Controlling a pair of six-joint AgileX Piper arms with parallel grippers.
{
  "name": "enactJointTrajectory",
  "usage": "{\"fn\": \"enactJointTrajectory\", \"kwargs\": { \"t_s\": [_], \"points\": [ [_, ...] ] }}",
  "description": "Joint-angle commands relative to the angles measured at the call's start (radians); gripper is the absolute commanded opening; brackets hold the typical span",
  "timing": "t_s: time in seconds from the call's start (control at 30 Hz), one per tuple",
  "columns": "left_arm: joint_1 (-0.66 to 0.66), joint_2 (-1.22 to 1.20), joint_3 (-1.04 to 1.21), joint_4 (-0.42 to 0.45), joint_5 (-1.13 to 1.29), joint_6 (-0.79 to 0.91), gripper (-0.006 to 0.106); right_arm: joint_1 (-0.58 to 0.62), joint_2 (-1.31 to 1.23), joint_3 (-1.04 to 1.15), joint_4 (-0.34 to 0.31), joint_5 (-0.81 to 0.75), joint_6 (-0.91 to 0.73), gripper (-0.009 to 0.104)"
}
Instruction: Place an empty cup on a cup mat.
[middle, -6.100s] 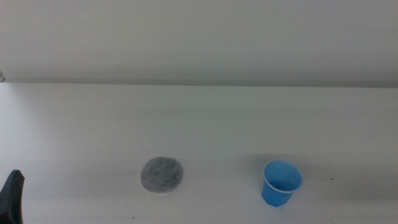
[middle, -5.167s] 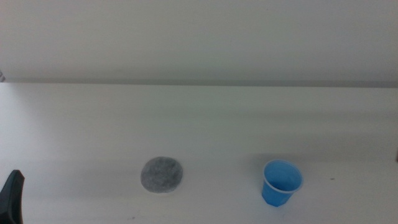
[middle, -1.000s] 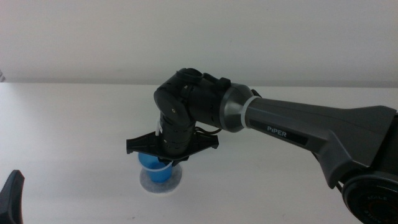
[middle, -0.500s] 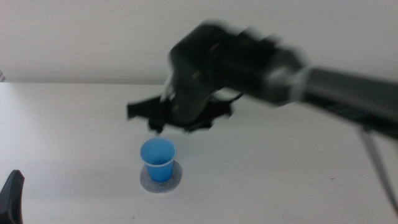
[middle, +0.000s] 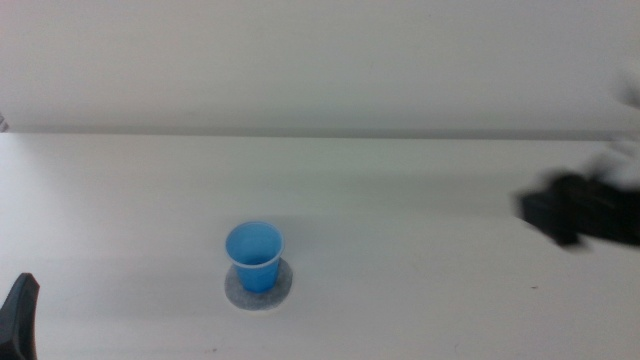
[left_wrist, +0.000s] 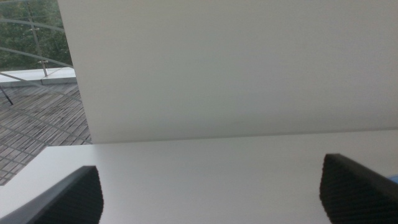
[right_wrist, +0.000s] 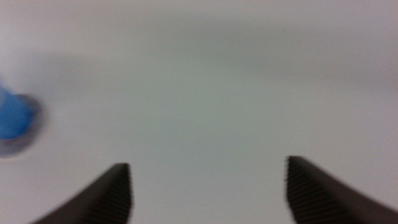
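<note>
On the cup mat (middle: 259, 287) the cup (middle: 253, 256) now stands upright and alone; half a second ago the right pincer (middle: 566, 211) hovered just above it, a second ago it was clamped round it. That pincer has pulled well away to the cup's right, blurred, jaws spread wide and empty. Placement looks done, only the retreat left. Left pincer (left_wrist: 211, 193) waits low, well to the cup's left, jaws wide, holding nothing. Count: one cup, one mat, two pincers, white surface (middle: 400, 190).
</note>
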Motion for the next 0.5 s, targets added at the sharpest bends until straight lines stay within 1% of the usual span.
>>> {"fn": "enactJointTrajectory", "kwargs": {
  "t_s": [0.0,0.07,0.13,0.23,0.47],
  "points": [
    [-0.008,-0.041,0.041,0.000,-0.012,0.000,0.094,-0.103,-0.180,0.181,-0.013,-0.094,-0.068,0.081],
    [-0.008,-0.041,0.041,0.000,-0.012,0.000,0.094,-0.186,-0.304,0.294,-0.019,-0.140,-0.121,0.094],
    [-0.008,-0.041,0.041,0.000,-0.012,0.000,0.094,-0.265,-0.433,0.393,-0.010,-0.202,-0.176,0.093],
    [-0.008,-0.041,0.041,0.000,-0.012,0.000,0.094,-0.350,-0.580,0.492,0.045,-0.283,-0.270,0.093],
    [-0.008,-0.041,0.041,0.000,-0.012,0.000,0.094,-0.434,-0.830,0.629,0.139,-0.485,-0.481,0.093]
  ]
}}
